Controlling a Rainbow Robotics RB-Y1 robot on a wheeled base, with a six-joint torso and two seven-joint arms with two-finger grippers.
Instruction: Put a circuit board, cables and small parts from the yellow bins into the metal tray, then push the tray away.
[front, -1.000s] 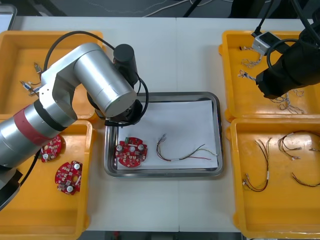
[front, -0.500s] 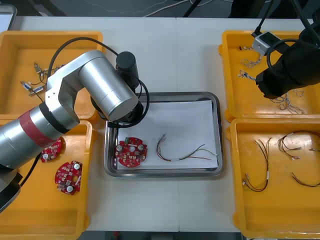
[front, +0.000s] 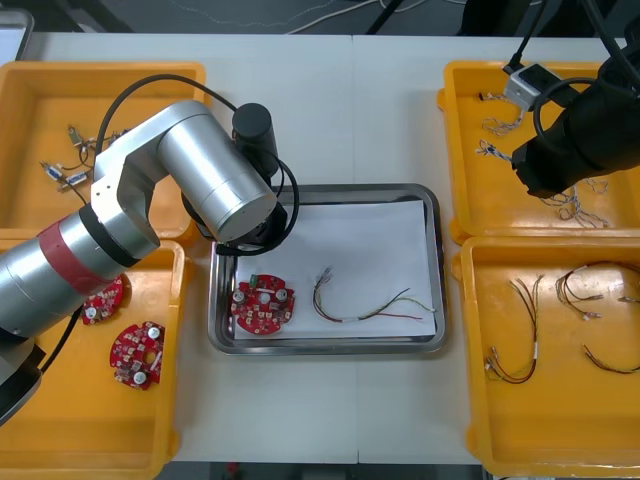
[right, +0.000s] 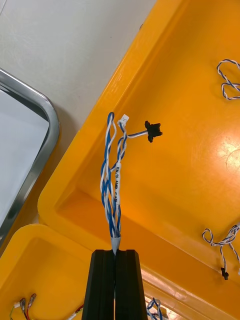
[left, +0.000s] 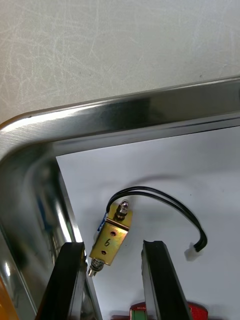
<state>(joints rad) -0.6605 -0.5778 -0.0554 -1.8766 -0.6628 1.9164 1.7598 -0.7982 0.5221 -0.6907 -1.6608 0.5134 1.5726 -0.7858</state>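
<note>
The metal tray (front: 430, 262), lined white, holds a red circuit board (front: 262, 305) and a red and yellow cable (front: 370, 308). My left arm (front: 205, 175) reaches over the tray's far left corner. In the left wrist view my left gripper (left: 114, 246) is open. A small metal part (left: 111, 240) with a black cable (left: 172, 207) lies on the white lining between the fingers (left: 157, 280), near the tray's rim (left: 125, 107). My right gripper (right: 116, 250) is shut on a twisted blue and white cable (right: 114, 175), which hangs above the far right yellow bin (right: 190, 170).
The far left bin (front: 30, 110) holds small metal parts (front: 62, 172). The near left bin (front: 60, 420) holds circuit boards (front: 137, 352). More cables (front: 525, 335) lie in the near right bin (front: 480, 410). My right arm (front: 580, 135) hangs over the far right bin (front: 465, 205).
The left arm swung a little to the right over the tray's corner a second ago and has held still since. The right arm has not moved.
</note>
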